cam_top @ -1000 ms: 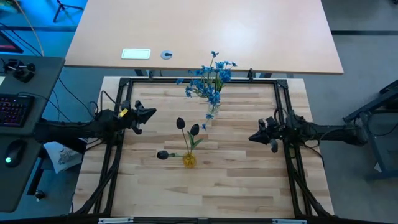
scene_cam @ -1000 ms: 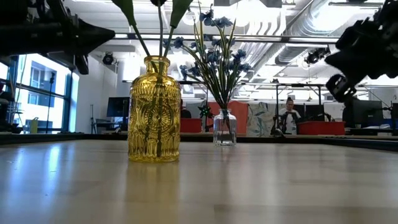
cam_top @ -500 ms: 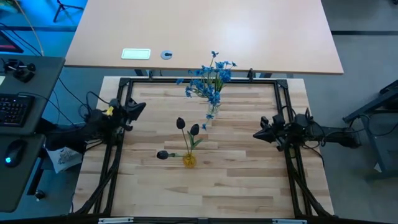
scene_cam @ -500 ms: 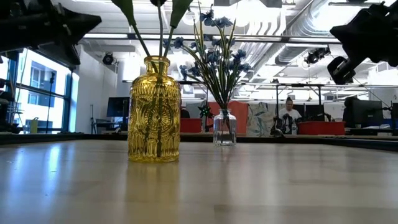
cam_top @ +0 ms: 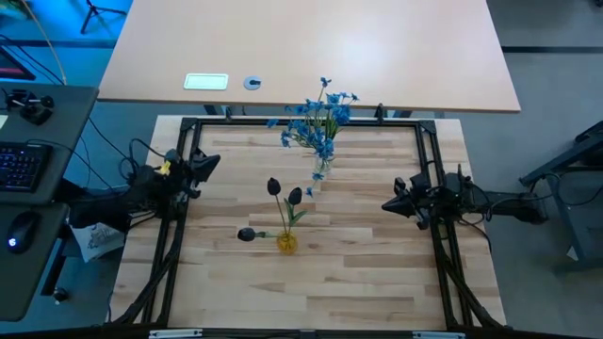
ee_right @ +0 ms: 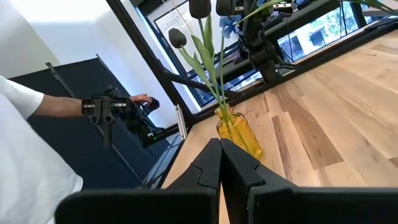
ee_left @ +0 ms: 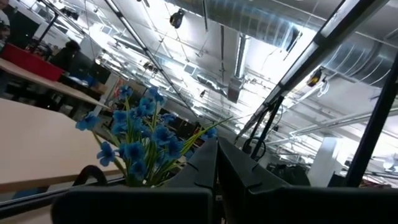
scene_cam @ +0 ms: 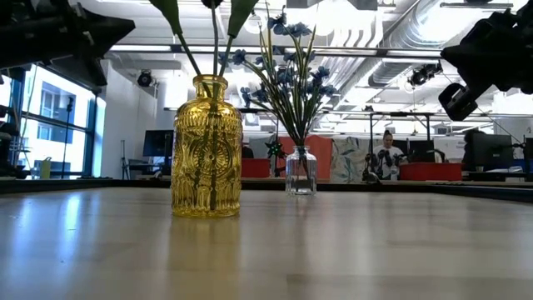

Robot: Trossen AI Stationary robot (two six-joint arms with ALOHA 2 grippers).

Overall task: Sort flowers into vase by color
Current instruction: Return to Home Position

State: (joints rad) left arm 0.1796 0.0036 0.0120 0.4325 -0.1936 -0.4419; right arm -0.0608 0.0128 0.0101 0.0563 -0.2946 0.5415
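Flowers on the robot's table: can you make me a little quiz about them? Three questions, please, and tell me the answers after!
1. True or false: the blue flowers stand in the clear vase.
2. What is in the yellow vase? A) black tulips B) blue flowers C) nothing
3. Does the left gripper or the right gripper hold a flower?

Key:
1. True.
2. A.
3. Neither. Both are shut and empty, out at the table's sides, away from the vases.
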